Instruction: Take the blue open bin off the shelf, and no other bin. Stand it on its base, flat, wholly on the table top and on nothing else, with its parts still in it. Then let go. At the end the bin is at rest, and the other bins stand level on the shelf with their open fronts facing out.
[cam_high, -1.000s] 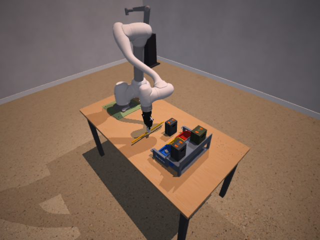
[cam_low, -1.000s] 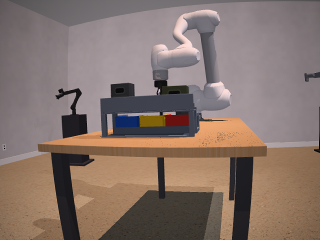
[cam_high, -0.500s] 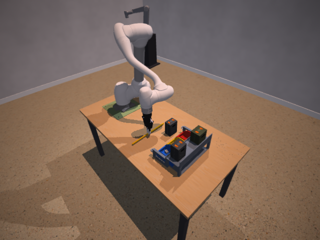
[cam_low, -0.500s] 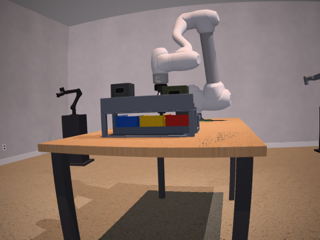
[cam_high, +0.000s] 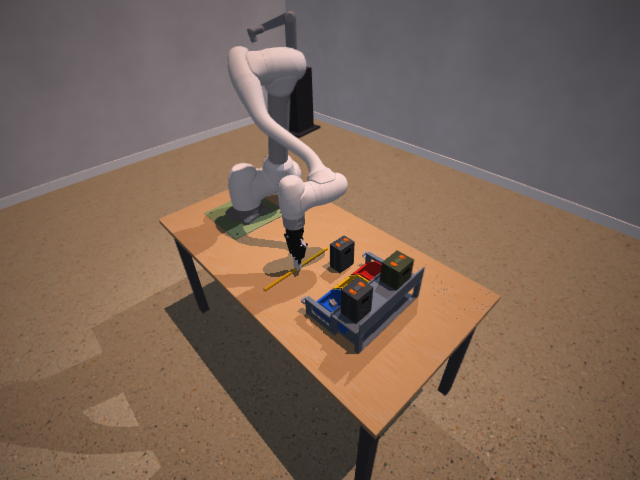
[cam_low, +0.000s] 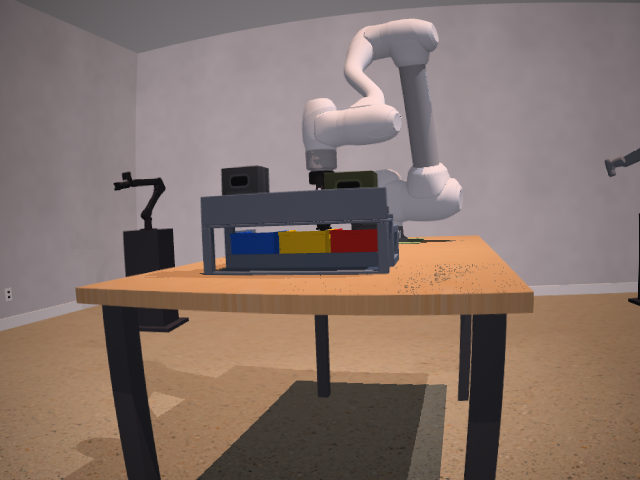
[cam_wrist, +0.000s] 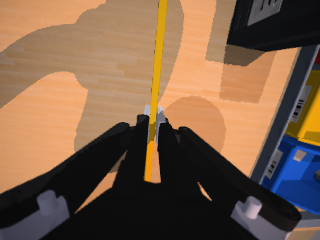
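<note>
My gripper (cam_high: 297, 267) (cam_wrist: 153, 113) is shut on a thin yellow bar (cam_high: 276, 282) (cam_wrist: 159, 50), held low, at or just above the table top (cam_high: 449, 315) (cam_low: 310, 302). The blue bin (cam_high: 324, 300) (cam_low: 254, 243) (cam_wrist: 292, 186) stands in the near end of the grey shelf (cam_high: 387, 314) (cam_low: 294, 206), with small parts in it; a black box partly hides it in the top view. The yellow bin (cam_low: 303, 242) (cam_wrist: 310, 115) is in the middle and the red bin (cam_high: 369, 270) (cam_low: 354, 240) at the far end. The gripper is away from the shelf, on its open-front side.
A black box (cam_high: 356, 300) (cam_low: 245, 180) and an olive-green box (cam_high: 397, 270) (cam_low: 351, 179) stand on top of the shelf. Another black box (cam_high: 341, 254) (cam_wrist: 280, 27) stands on the table between gripper and shelf. The green base plate (cam_high: 232, 230) lies under the arm.
</note>
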